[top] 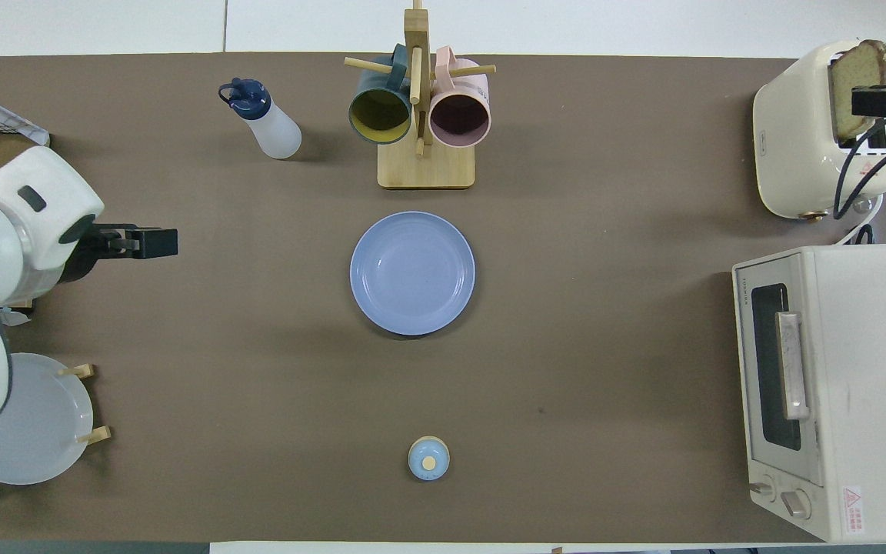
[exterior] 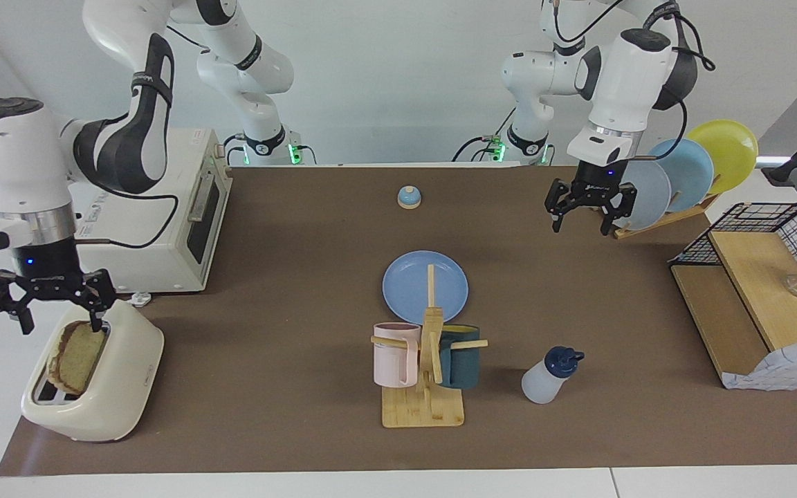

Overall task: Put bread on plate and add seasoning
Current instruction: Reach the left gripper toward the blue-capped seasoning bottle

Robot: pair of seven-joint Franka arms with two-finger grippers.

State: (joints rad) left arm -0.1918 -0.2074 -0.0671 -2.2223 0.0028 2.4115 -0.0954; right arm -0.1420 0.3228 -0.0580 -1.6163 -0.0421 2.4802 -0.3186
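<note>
Facing view: bread (exterior: 77, 355) stands in a cream toaster (exterior: 97, 387), right pincer (exterior: 59, 318) open just above it.

Tan, speckled, dark-crusted, the slice sits at the right arm's end of the surface. The round periwinkle plate (exterior: 412, 280) lies mid-surface with bare mat around it. The white, navy-capped seasoning (exterior: 547, 377) stands farther out. The left pincer (exterior: 584, 220) hangs open beside the plate rack (exterior: 654, 223).

Two arms, each with one gripper: right (exterior: 59, 310), left (exterior: 584, 211). One slice of bread (exterior: 78, 356) in one toaster (exterior: 118, 387). One oven (exterior: 156, 228). One blue plate (exterior: 409, 287) flat on the bench, three more plates (exterior: 689, 176) in one rack. Two mugs (exterior: 394, 354) on one stand (exterior: 429, 408). One bottle (exterior: 547, 377). One bell (exterior: 409, 197). One wire basket (exterior: 796, 228).
</note>
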